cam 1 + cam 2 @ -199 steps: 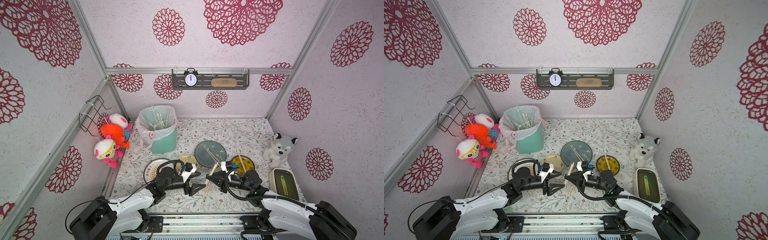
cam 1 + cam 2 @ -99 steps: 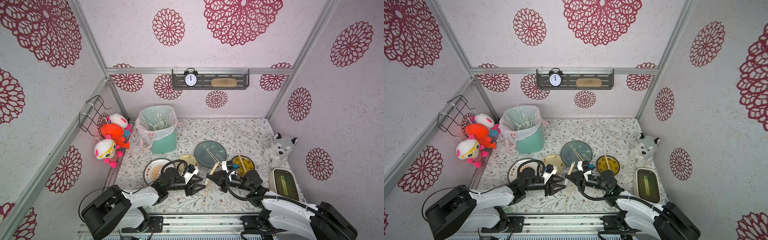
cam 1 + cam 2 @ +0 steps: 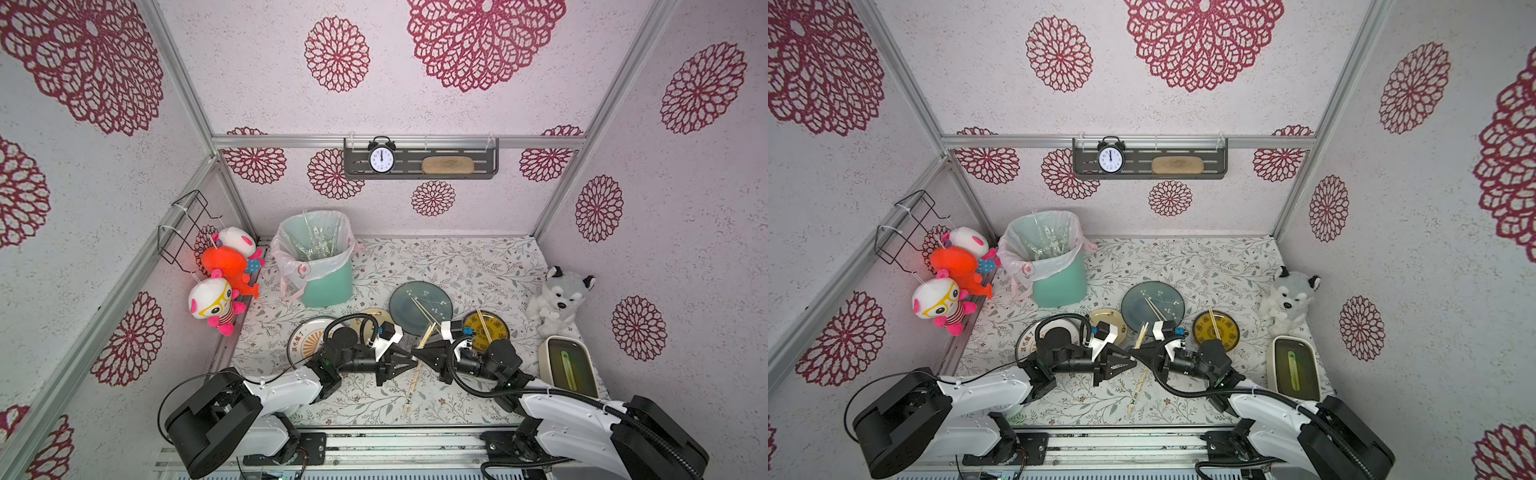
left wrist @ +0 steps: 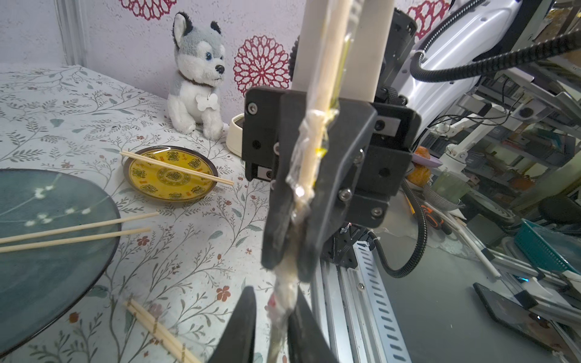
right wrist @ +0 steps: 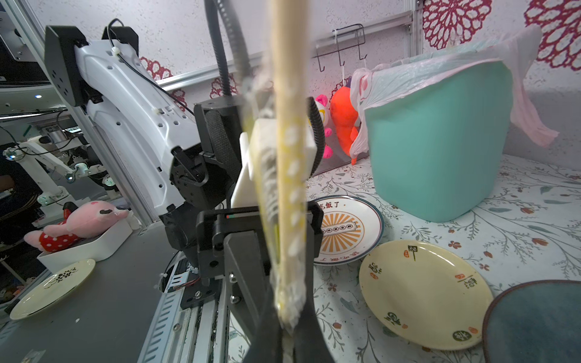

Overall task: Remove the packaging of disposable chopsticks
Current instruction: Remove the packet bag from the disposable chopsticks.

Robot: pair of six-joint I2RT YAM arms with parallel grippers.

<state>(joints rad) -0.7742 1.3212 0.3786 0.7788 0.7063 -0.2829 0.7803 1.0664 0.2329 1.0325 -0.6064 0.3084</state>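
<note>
On the left, the bin (image 3: 328, 286) stands ready for the wrapper. My left gripper (image 4: 275, 292) sits narrow around the crinkled tail of the sleeve (image 4: 303, 135). Pinched or just bracketed, I can't tell; it's blurred that close. Mid-scene, held up between my two arms, the chopsticks (image 4: 331, 47) are partly out of the wrapper, their upper ends bare, and my right gripper (image 4: 290, 267) is clamped tight on them. This is the stripping step, I reckon. My left needs a firm pinch on plastic alone, then we pull apart.
</note>
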